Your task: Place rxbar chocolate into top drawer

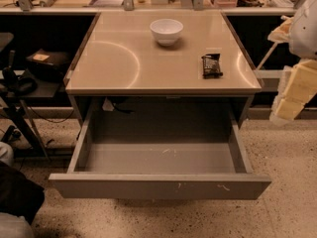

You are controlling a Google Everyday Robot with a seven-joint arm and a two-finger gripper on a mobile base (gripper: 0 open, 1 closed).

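The rxbar chocolate [211, 66] lies flat on the table [124, 58], near the right edge and to the right of the white bowl [166, 30]. Its long side runs from front to back. The top drawer [158, 185] stands open below it. The gripper [292, 90] hangs past the table's right side. The bar is to its left, not touching. The gripper is wide open.
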